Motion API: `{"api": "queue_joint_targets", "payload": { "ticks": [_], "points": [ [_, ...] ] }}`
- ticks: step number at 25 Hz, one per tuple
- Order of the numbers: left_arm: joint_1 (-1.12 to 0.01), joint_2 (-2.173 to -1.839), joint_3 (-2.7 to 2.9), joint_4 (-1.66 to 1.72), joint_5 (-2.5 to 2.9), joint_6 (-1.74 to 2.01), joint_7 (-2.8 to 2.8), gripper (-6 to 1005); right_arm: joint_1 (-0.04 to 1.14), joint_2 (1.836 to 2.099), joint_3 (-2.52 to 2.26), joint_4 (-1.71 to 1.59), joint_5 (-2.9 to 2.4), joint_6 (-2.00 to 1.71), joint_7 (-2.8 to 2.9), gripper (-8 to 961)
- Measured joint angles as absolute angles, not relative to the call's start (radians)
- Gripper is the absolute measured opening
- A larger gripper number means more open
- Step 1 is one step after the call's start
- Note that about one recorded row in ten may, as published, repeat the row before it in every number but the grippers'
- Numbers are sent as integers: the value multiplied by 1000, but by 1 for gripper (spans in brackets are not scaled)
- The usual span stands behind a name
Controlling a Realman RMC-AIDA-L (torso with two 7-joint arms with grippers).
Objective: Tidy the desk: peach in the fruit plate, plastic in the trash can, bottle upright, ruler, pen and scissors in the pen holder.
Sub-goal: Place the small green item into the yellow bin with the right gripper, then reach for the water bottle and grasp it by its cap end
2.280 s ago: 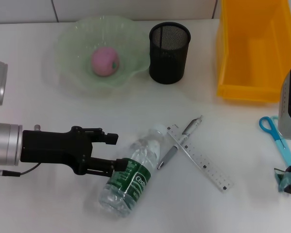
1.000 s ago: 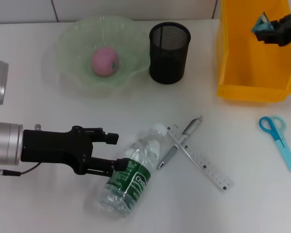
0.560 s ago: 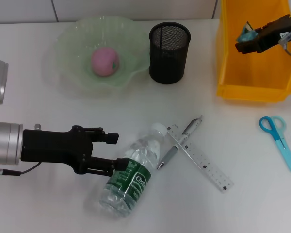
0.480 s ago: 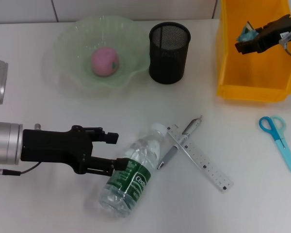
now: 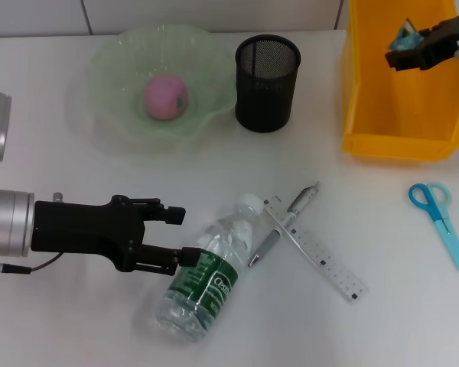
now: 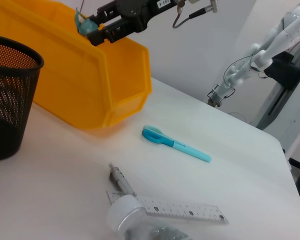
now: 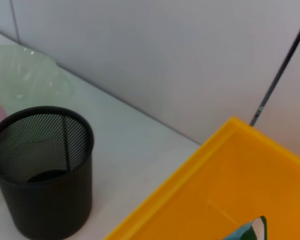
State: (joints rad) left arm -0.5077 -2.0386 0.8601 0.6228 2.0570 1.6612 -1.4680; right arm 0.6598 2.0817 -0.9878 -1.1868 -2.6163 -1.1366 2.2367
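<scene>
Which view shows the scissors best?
The head view: the scissors lie whole and flat on the desk, handles and blades distinct. The left wrist view shows them foreshortened at a low angle. The right wrist view misses them.

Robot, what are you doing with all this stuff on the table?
I am tidying the desk. My right gripper holds a scrap of teal plastic over the yellow trash bin. My left gripper sits at the bottle, which lies on its side. The peach is in the fruit plate. The ruler, pen and scissors lie on the table.
</scene>
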Motion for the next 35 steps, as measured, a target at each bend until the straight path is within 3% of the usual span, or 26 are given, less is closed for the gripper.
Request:
{"api": "queue_joint_targets", "payload": {
  "ticks": [5, 10, 35],
  "points": [
    [-508, -2039, 860, 623, 2057, 1661, -1468, 768, 618, 2084, -994, -1236, -2606, -1123, 2237, 661],
    [-509, -2039, 861, 623, 2057, 1661, -1467, 766, 566, 2084, -999, -1257, -2552, -1093, 2236, 826],
    [-510, -2042, 861, 623, 2057, 1655, -1467, 755, 435, 2080, -989, -1439, -2399, -1181, 2225, 825]
  ]
}}
